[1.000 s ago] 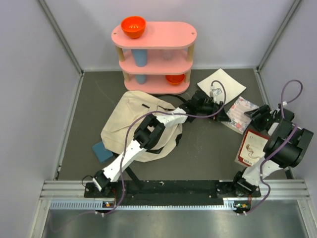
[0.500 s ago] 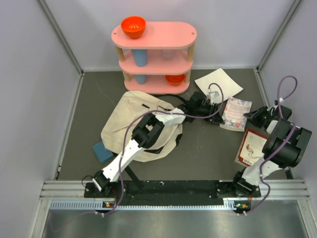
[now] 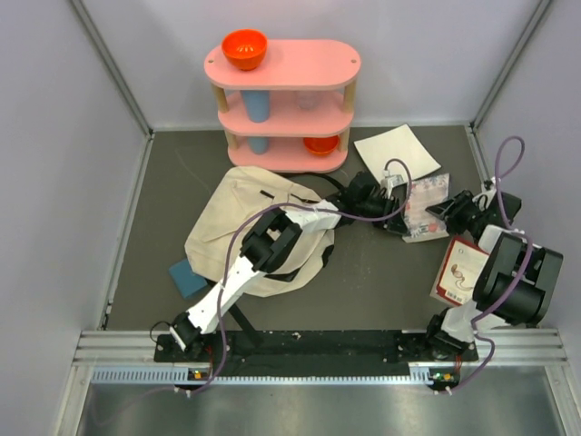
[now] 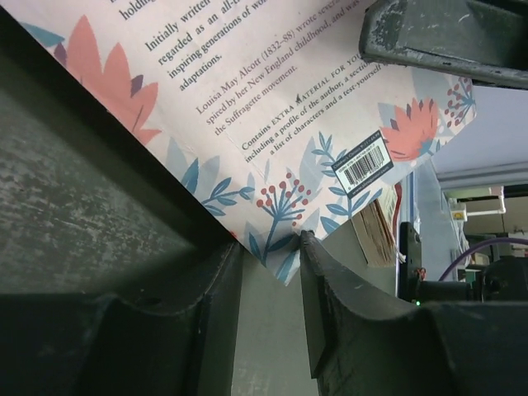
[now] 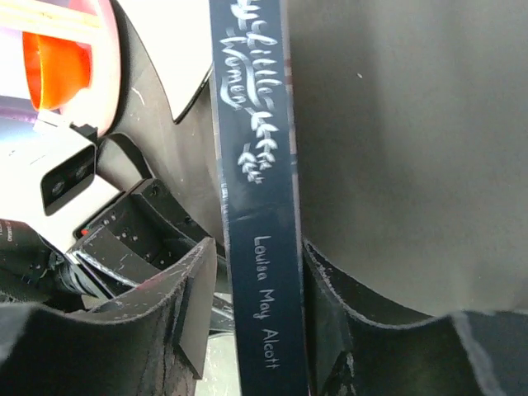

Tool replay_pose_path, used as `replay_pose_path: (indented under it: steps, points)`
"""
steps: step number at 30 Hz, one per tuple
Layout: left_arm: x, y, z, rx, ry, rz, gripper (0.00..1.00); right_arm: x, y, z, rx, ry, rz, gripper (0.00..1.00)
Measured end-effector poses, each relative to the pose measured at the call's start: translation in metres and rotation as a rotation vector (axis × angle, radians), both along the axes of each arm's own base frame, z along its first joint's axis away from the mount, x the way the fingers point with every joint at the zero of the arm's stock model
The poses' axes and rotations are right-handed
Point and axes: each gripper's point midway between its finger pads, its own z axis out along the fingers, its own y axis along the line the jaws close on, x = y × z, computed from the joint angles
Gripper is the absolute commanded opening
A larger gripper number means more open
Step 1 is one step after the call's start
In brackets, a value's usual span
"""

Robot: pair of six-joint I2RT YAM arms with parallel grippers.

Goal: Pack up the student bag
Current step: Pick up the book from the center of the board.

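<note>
**Left gripper [image 4: 271, 243] and right gripper [image 5: 260, 246] both at the book [image 3: 427, 195]**

My left jaws are partly closed. A corner of the book's flowered back cover pokes into the gap and touches both sides, but I cannot tell whether that is a true pinch. My right jaws straddle the navy spine (it reads Louisa May Alcott). One side is against it and a thin dark slit shows at the other, so I cannot call that a grip either.

The book sits right of centre on the dark mat [image 3: 363, 291], tilted rather than flat, just in front of the white sheet [image 3: 399, 150]. A second book [image 3: 458, 272] lies beside my right arm, near the right wall [image 3: 545, 118]. Bare mat runs from the book to the near rail [image 3: 318, 343], and more lies between the bag and the left wall [image 3: 54, 182].

The student bag [image 3: 238, 232] lies slumped left of centre, just in front of the pink shelf [image 3: 300, 65]. My left arm [image 3: 304, 218] stretches across its right side, and a flat blue pad [image 3: 188, 277] lies just beside its near left edge. I cannot see into the bag. On the shelf, an orange bowl [image 3: 245, 48] stands on the top tier, a blue cup [image 3: 257, 106] on the middle one, and a lower orange bowl [image 3: 320, 143] on the bottom.

Since a second ago the book has slid leftward, away from the second book, and my right gripper has come in after it from the wall side. Bag and shelf have not moved.
</note>
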Motion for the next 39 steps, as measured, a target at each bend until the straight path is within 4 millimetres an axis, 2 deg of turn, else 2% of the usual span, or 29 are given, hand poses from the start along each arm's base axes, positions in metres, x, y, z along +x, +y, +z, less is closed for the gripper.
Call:
replay_pose_path:
  steps: [1, 4, 7, 10, 11, 15, 18, 21, 24, 28, 30, 35, 39]
  points:
    - [-0.001, 0.000, 0.000, 0.000, 0.004, -0.003, 0.36, -0.002, 0.000, -0.001, -0.003, 0.005, -0.002, 0.21]
    - [-0.003, 0.001, 0.000, 0.000, 0.023, -0.010, 0.36, -0.006, -0.001, -0.002, -0.019, 0.015, -0.006, 0.00]
    - [-0.007, 0.002, 0.002, -0.007, 0.027, -0.026, 0.44, -0.013, -0.001, 0.003, -0.047, 0.022, -0.027, 0.00]
    - [-0.016, 0.001, 0.009, -0.012, 0.018, -0.037, 0.63, -0.024, 0.001, 0.010, -0.066, 0.051, -0.049, 0.00]
    - [-0.020, 0.002, 0.013, -0.012, 0.012, -0.034, 0.70, -0.029, 0.002, 0.014, -0.073, 0.057, -0.056, 0.00]
    - [-0.032, 0.016, 0.044, -0.016, -0.028, -0.012, 0.84, -0.045, 0.006, 0.039, -0.093, 0.043, -0.084, 0.00]
    - [-0.042, 0.036, 0.087, -0.058, -0.077, 0.027, 0.91, -0.055, 0.013, 0.070, -0.108, -0.032, -0.092, 0.00]
    - [-0.048, 0.068, 0.137, -0.147, -0.127, 0.075, 0.94, -0.064, 0.027, 0.097, -0.090, -0.117, -0.054, 0.00]
    - [-0.031, 0.110, 0.191, -0.258, -0.175, 0.163, 0.96, -0.071, 0.046, 0.114, -0.020, -0.163, 0.020, 0.00]
    - [0.002, 0.156, 0.231, -0.324, -0.229, 0.276, 0.96, -0.080, 0.078, 0.133, 0.084, -0.202, 0.134, 0.00]
    - [0.008, 0.165, 0.241, -0.336, -0.245, 0.309, 0.98, -0.085, 0.099, 0.143, 0.110, -0.228, 0.213, 0.00]
    - [-0.006, 0.167, 0.245, -0.338, -0.239, 0.309, 0.99, -0.101, 0.146, 0.162, 0.178, -0.262, 0.391, 0.00]
    - [-0.009, 0.170, 0.243, -0.342, -0.223, 0.328, 0.99, -0.103, 0.161, 0.179, 0.221, -0.317, 0.426, 0.00]
